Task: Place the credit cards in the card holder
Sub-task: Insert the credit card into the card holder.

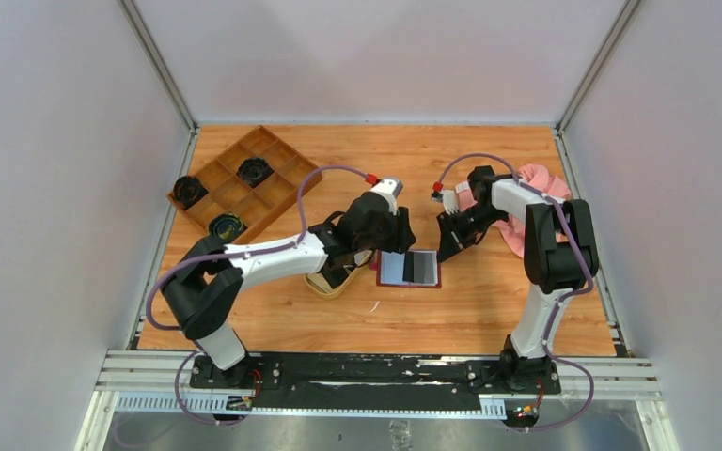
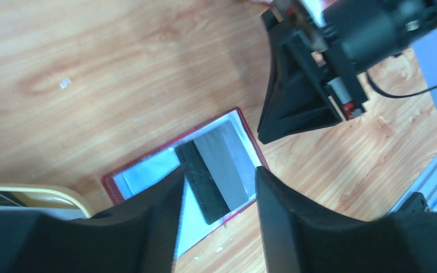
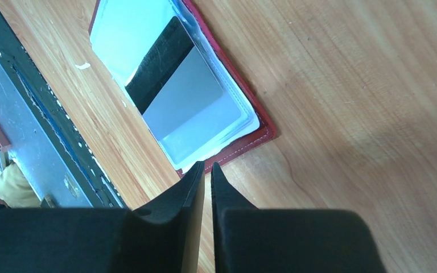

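Observation:
The dark red card holder [image 1: 423, 286] lies open and flat on the table, grey-blue inside up. One credit card [image 1: 416, 268], greyish with a black stripe, rests on its inner sleeve [image 2: 142, 170]. My left gripper [image 1: 390, 242] hovers over the holder's far left part. In the left wrist view it [image 2: 219, 190] is open, with the card [image 2: 222, 162] showing below the gap and nothing held. My right gripper [image 1: 449, 248] is at the holder's right edge. In the right wrist view its jaws [image 3: 206, 169] are all but together over the red rim [image 3: 250, 139], empty, and the card [image 3: 176, 85] lies beyond them.
An oval tan tray [image 1: 331, 285] sits partly under the left arm, just left of the holder. A brown compartmented wooden box [image 1: 240, 183] with dark round items stands at the back left. A pink cloth [image 1: 538, 183] lies behind the right arm.

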